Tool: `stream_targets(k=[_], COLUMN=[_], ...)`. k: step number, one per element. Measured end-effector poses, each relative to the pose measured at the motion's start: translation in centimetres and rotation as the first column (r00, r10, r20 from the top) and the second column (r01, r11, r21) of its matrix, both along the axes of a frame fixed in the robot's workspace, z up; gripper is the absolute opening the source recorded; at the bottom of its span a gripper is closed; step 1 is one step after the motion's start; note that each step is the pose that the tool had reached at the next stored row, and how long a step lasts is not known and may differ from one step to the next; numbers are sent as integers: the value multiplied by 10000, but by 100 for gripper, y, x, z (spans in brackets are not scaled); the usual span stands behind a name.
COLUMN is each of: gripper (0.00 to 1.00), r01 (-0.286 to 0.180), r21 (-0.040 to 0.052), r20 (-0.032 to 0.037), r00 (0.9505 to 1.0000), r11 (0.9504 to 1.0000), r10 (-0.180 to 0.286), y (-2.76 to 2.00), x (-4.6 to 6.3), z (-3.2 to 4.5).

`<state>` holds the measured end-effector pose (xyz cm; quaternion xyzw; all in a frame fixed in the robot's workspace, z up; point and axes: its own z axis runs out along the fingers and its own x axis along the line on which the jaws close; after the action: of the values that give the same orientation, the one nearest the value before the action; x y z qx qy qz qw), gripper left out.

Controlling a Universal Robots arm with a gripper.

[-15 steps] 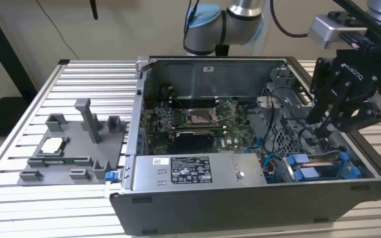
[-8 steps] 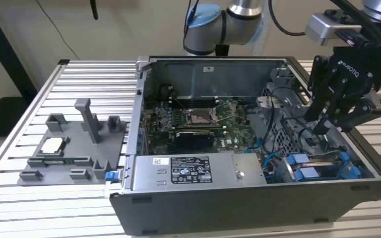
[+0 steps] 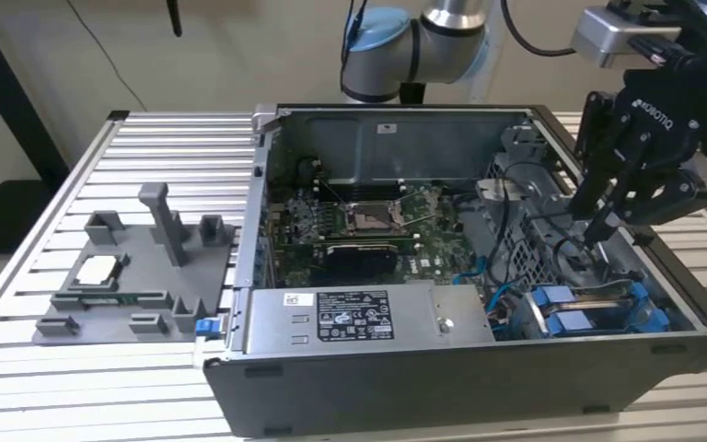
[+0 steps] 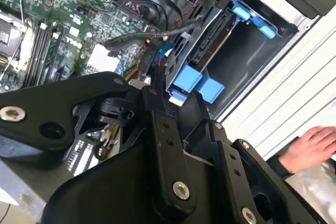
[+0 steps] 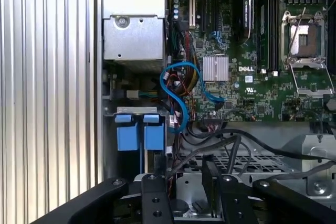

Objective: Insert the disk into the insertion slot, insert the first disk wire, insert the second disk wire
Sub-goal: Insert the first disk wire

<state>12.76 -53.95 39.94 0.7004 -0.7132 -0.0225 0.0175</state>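
Disk (image 3: 565, 320) is sitting in the slot (image 3: 523, 262). End effector (image 3: 595, 235) is hovering among black wires (image 5: 236, 140) beside it, grip can't tell. Wire plugging looking unfinished.

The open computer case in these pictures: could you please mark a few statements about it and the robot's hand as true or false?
1. The robot's hand hangs over the computer case on the exterior view's right. True.
2. The processor socket carries a cooler. False: it lies bare, with no cooler on it.
3. The power supply box bears a white sticker. True.
4. The disk lies on the table outside the case. False: the disk, in its blue carrier, sits inside the case beside the power supply box.
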Motion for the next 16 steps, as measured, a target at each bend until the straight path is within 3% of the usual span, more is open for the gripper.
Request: stream_targets(k=[5, 12, 16], gripper=[41, 41, 41], r01=[0, 0, -10], r21=[-7, 5, 9], r20=[-8, -11, 118], r00=[10000, 10000, 9999], r11=[10000, 10000, 10000], r10=[0, 0, 10], y=[-1, -1, 21], x=[0, 1, 0], z=[104, 105, 66])
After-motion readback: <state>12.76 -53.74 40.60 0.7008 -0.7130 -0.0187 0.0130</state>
